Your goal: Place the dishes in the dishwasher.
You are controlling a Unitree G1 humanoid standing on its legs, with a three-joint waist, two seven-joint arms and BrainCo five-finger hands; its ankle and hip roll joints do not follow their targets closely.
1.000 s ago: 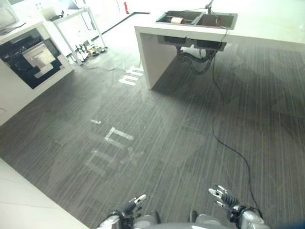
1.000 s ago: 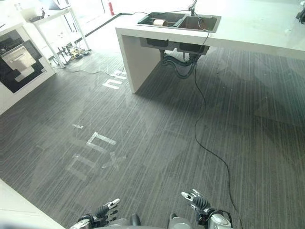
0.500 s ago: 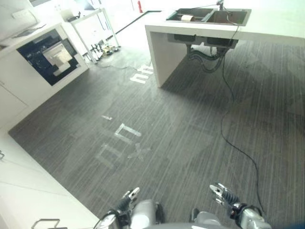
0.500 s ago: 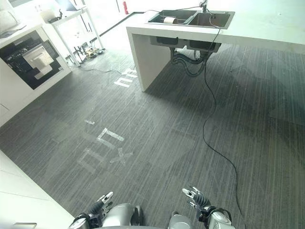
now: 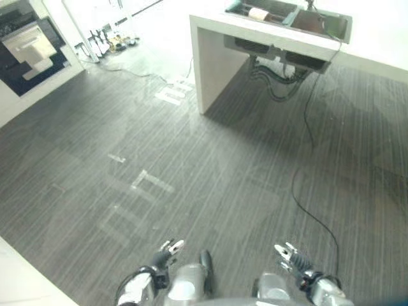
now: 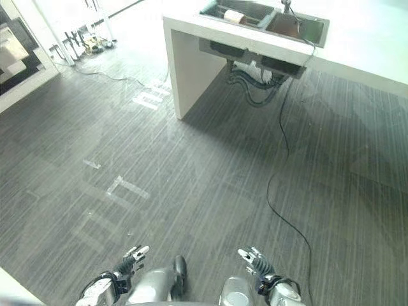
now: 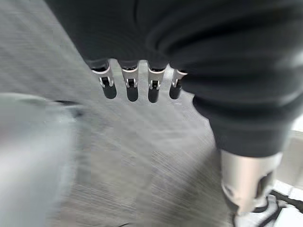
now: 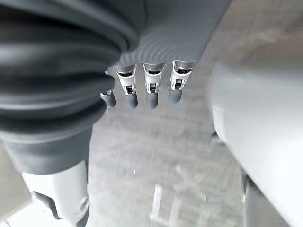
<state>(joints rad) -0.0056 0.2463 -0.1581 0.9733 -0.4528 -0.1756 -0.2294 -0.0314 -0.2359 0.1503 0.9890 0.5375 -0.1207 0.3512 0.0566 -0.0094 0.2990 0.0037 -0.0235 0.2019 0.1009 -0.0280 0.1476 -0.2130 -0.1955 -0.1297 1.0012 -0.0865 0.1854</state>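
Our view has swung since a moment ago, so we are turning, not handling; our left hand [image 5: 167,250] and right hand [image 5: 288,256] hang spread and empty; a pale roll-shaped dish [image 5: 258,13] lies in the grey sink [image 5: 319,24] at the white counter's [image 5: 213,38] near end; the dark-fronted built-in appliance [image 5: 29,48], perhaps the dishwasher, stands well apart.

Mostly dark striped floor [image 5: 210,172] here, with pale tape marks [image 5: 137,197] stuck on it. Up top there's a white counter [image 5: 217,44] with a double sink [image 5: 290,16], and a roll-like thing [image 5: 258,13] lying in the left basin. Hoses [image 5: 277,80] hang underneath. An oven front [image 5: 29,48] sits far left. Left hand [image 5: 167,251] and right hand [image 5: 290,257] hang low, fingers relaxed, holding nothing.
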